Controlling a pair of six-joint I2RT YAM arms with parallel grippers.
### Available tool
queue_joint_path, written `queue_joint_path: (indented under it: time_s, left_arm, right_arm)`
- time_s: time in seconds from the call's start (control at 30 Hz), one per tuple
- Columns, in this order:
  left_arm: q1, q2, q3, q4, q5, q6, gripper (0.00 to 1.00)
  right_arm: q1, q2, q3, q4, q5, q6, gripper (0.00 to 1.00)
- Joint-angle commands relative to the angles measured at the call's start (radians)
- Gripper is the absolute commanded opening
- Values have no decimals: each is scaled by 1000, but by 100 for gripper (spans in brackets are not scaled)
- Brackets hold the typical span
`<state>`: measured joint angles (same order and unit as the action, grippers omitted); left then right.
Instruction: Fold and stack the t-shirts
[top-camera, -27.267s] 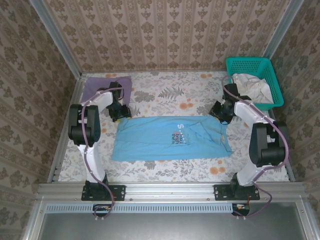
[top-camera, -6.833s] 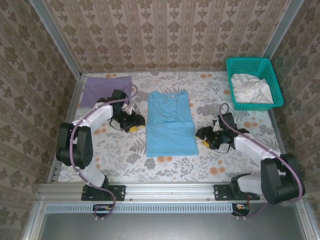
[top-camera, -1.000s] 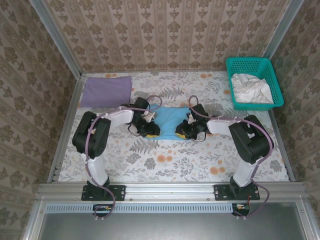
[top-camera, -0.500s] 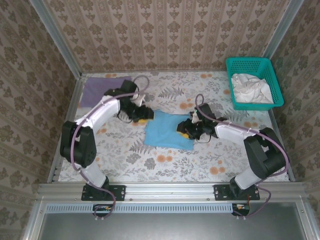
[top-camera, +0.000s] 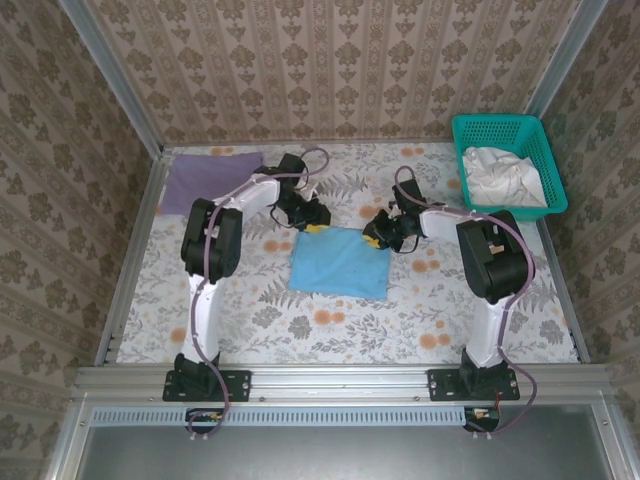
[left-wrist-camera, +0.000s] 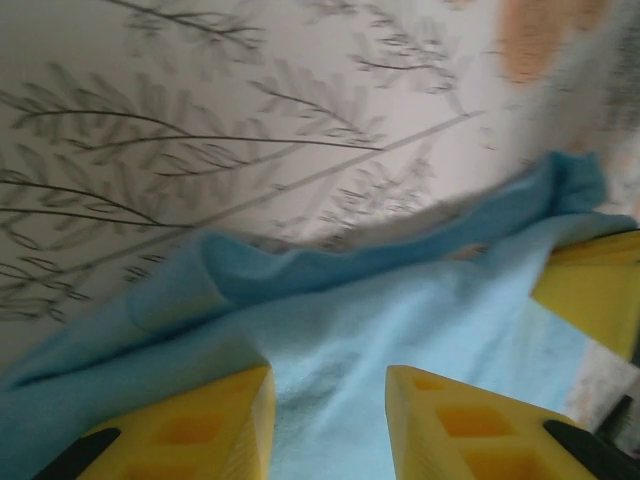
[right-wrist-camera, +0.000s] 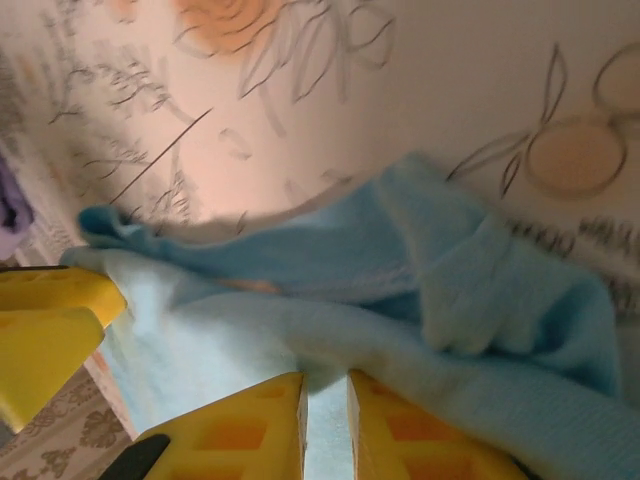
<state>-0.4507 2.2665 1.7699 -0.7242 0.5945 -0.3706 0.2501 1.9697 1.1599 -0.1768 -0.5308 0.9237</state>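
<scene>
The sky-blue t-shirt (top-camera: 340, 263) lies as a small folded rectangle in the middle of the table. My left gripper (top-camera: 312, 224) is at its far left corner and my right gripper (top-camera: 376, 238) at its far right corner. In the left wrist view the yellow jaws of the left gripper (left-wrist-camera: 330, 375) stand a little apart with blue cloth (left-wrist-camera: 400, 310) bunched between them. In the right wrist view the right gripper (right-wrist-camera: 327, 378) is nearly closed on a fold of blue cloth (right-wrist-camera: 480, 290). The lavender t-shirt (top-camera: 205, 179) lies flat at the far left.
A teal mesh basket (top-camera: 536, 140) holding white cloth (top-camera: 503, 175) stands at the far right corner. Metal rails and patterned walls bound the floral table (top-camera: 330, 330) on three sides.
Both grippers have moved away from me, from the shirt's near part to its far corners. The blue shirt now shows as a flat folded rectangle.
</scene>
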Motion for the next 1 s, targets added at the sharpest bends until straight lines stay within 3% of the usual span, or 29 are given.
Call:
queue_joint_path:
  time_s: [0.0,0.23,0.4,0.5,0.67,0.73,0.83,0.97]
  left_arm:
    - [25,2,-14,15,-127,-20,34]
    - [57,-80,-198,66,-276,-39,33]
    - [81,-133,-258,71,-301,-37,33]
    - [95,-197,-269,58,-291,-36,44]
    - [109,-340,-333,59,-207,-66,69]
    - [118,-374,-366,75,-109,-76,77]
    - [115,-383,-401,66,11,-34,81]
    - [108,-358,-457,45,37,21,84]
  right_arm:
    - [-36,55,43,-62,22,-46,21]
    - [-57,86,50,-27,-17,-19,30]
    - [-79,51,-11,71,-75,28,37]
    - [-93,-22,-44,103,-68,44,40]
    - [-115,-97,-95,163,-94,90,41]
    - [-118,-117,-116,177,-99,99,39]
    - [-117,-147,-153,195,-110,106,39]
    - [-111,-187,-221,213,-122,101,41]
